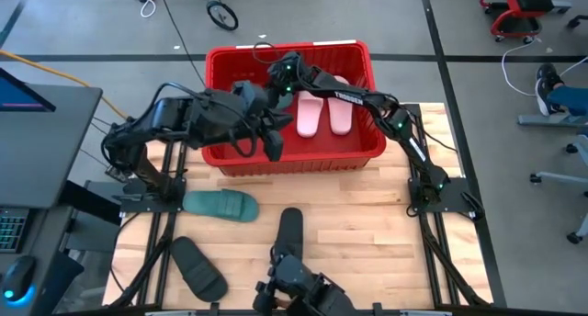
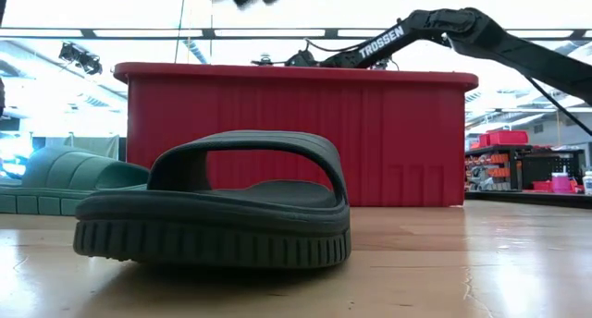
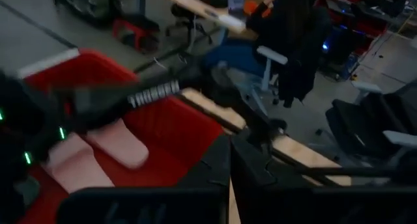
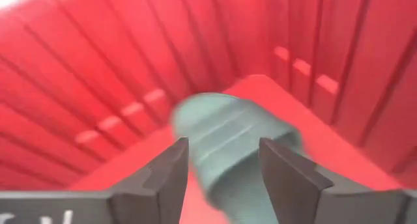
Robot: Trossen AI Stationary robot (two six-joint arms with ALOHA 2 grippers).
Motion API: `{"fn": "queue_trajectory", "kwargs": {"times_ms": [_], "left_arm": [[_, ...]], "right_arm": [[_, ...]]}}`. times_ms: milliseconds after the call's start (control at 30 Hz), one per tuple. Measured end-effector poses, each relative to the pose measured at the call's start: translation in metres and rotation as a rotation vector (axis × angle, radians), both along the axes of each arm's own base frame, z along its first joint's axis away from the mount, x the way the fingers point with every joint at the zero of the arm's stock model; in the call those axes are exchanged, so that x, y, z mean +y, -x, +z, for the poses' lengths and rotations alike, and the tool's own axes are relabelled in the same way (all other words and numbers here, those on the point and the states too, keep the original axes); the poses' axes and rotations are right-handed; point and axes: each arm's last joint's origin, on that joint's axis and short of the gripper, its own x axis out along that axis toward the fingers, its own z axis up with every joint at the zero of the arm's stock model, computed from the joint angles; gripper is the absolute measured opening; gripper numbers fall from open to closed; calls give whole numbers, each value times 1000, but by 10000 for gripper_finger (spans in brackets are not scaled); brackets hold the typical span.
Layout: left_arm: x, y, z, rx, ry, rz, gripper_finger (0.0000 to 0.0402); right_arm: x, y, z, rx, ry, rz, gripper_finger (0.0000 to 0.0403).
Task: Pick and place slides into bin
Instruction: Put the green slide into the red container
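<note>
Red bin (image 1: 292,155): plastic crate at the far middle of the wooden surface (image 1: 367,224); two pink slides (image 1: 322,112) lie inside, side by side.
Right tool (image 4: 221,165): inside the bin, fingers spread, a green slide (image 4: 228,146) on the bin floor beyond them.
Left tool (image 1: 273,143): over the bin's near wall; fingers pressed together in its wrist view.
Writing: "TROSSEN" in white on the right arm (image 2: 381,42).
Slides outside: green slide on the surface (image 1: 220,205), two black slides (image 1: 290,231) (image 1: 197,266) nearer the front edge.
</note>
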Motion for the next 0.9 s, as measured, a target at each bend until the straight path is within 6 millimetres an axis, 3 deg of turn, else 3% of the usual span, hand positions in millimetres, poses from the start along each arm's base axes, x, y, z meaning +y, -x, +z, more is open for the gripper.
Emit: {"fn": "queue_trajectory", "kwargs": {"times_ms": [133, 267, 400, 533, 733, 900], "left_arm": [[-7, 3, -6, 38, 79, -18, 9], [-17, 12, -18, 146, 210, -28, 24], [-35, 21, -40, 347, 467, -37, 48], [-65, 18, -63, 518, 630, 18, 76], [-113, -4, -96, 583, 749, 135, 124], [-158, -25, -137, 674, 701, 184, 155]], "right_arm": [[14, 5, 30, -34, -11, 119, 175], [39, 21, 79, -34, 32, 220, 158], [75, 48, 137, -11, 99, 300, 152], [116, 79, 177, 47, 109, 370, 154], [175, 120, 216, 139, 147, 459, 160], [215, 134, 232, 172, 155, 475, 160]]}}
